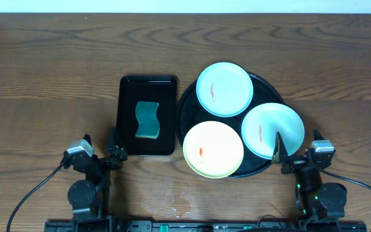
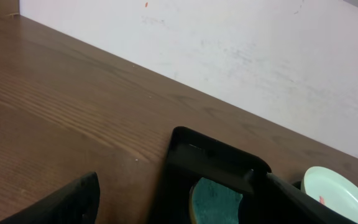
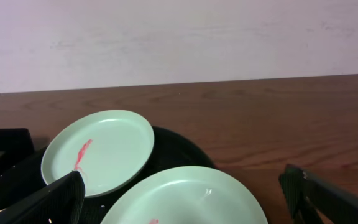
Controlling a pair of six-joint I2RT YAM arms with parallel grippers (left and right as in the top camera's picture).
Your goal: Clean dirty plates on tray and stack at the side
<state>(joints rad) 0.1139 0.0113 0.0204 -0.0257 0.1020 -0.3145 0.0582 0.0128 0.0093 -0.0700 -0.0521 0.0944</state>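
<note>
Three plates lie on the round black tray [image 1: 184,109]. A mint plate [image 1: 224,89] lies at the back, a second mint plate [image 1: 272,130] at the right, and a pale yellow plate [image 1: 213,149] at the front; each carries a small red smear. My right gripper [image 1: 298,147] stands open at the right plate's front edge, and in the right wrist view this gripper [image 3: 185,202] frames that plate [image 3: 185,193], the back plate [image 3: 104,149] beyond it. My left gripper [image 1: 100,143] stands open and holds nothing, left of the tray.
A rectangular black tray [image 1: 148,116] holding a teal sponge [image 1: 147,120] sits left of the round tray. In the left wrist view the sponge [image 2: 216,199] shows between my open fingers. Bare wooden table surrounds everything; a white wall runs along the far edge.
</note>
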